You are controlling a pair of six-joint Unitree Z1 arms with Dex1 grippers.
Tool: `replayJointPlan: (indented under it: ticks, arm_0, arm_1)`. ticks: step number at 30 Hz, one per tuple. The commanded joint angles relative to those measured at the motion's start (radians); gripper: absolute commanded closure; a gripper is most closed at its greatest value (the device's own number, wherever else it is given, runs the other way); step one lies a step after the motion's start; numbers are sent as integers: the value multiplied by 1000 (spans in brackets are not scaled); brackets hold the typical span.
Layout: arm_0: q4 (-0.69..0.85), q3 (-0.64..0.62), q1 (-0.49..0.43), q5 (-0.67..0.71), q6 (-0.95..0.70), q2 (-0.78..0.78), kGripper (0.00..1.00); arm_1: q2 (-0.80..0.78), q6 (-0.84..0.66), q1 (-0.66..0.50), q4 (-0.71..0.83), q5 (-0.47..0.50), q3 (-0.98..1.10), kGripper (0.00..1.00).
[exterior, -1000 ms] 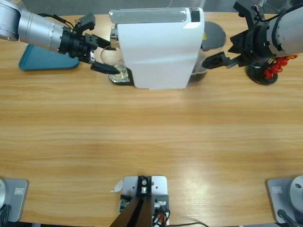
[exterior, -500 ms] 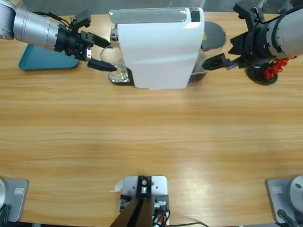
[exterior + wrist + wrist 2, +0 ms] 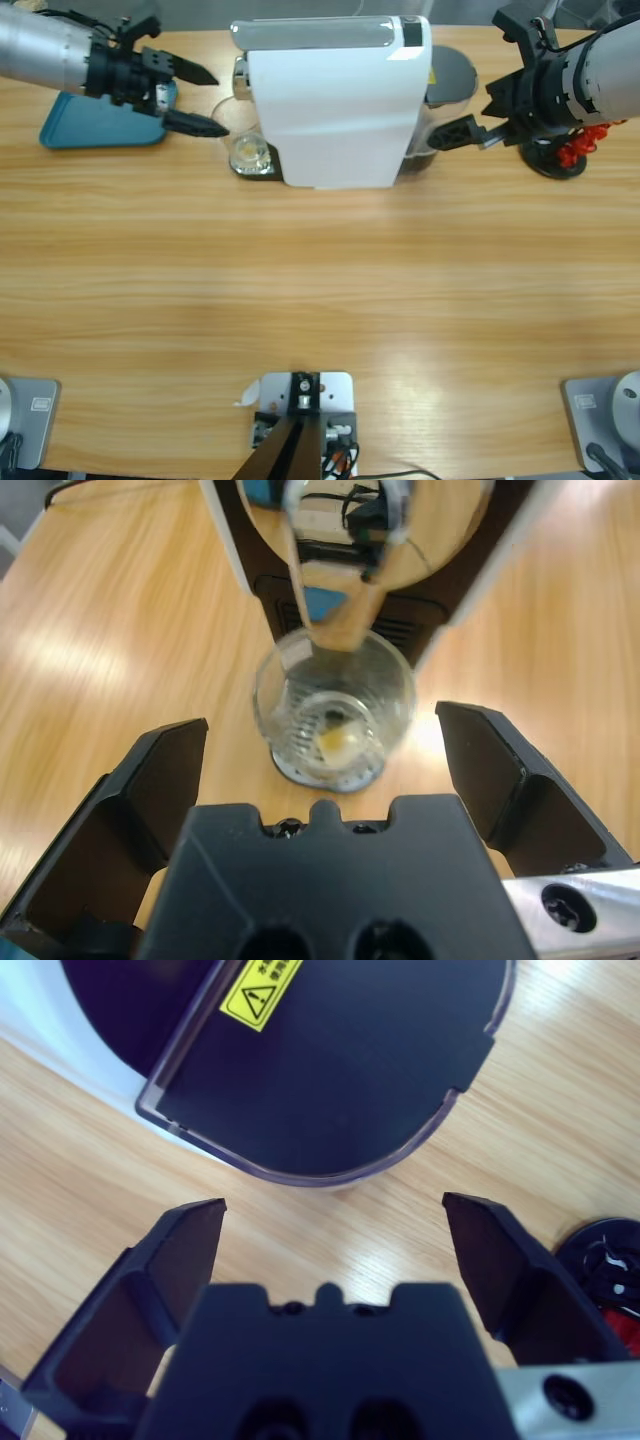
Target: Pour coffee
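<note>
A glass sits under the spout

Something small, yellow and white lies in the clear tumbler (image 3: 249, 153) on the white machine's (image 3: 335, 100) drip tray. My left gripper (image 3: 197, 100) hangs at the tumbler's nine o'clock, jaws wide, apart from the glass. My right gripper (image 3: 462, 125) gapes empty at the machine's three o'clock, facing its dark water tank (image 3: 330, 1060).

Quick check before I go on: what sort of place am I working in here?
Probably a lab bench made up as a coffee corner: a long wooden table bearing a white coffee machine with a clear glass under its spout, and a teal tray at one end. Both end effectors hang open.
</note>
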State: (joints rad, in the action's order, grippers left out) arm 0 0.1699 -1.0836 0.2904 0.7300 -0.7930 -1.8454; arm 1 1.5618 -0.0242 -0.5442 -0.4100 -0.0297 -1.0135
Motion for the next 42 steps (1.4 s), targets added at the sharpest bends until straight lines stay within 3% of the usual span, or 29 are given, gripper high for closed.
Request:
replayJointPlan:
  ticks: [1, 6, 11, 14, 17, 19, 20, 25, 32, 42]
  arm_0:
    - [-6, 156, -15, -38, 43, 198, 9]
    - [82, 164, 6, -130, 155, 318, 9]
    - [318, 120, 80, -319, 279, 371, 9]
    - [385, 121, 108, -336, 355, 399, 9]
    - [416, 121, 125, -369, 454, 434, 9]
    - [431, 121, 126, -411, 502, 445, 9]
    - [434, 122, 126, -428, 523, 446, 9]
    - [434, 129, 127, -435, 585, 458, 17]
    - [435, 133, 127, -451, 594, 454, 27]
    - [433, 152, 127, -451, 594, 446, 27]
  arm_1:
    - [-7, -8, 9, -38, -6, 0, 1]
    - [-14, -68, 9, -236, 4, -197, 10]
    - [44, -185, 9, -412, 47, -459, 369]
    - [100, -192, -5, -487, 44, -569, 385]
    - [147, -197, -31, -540, 37, -689, 683]
    - [190, -197, -44, -583, 19, -784, 934]
    - [212, -195, -48, -596, 8, -821, 1000]
    - [295, -163, -54, -663, 8, -939, 1000]
    - [335, -197, -54, -803, -84, -1028, 1000]
    - [370, -206, -60, -829, -128, -1061, 1000]
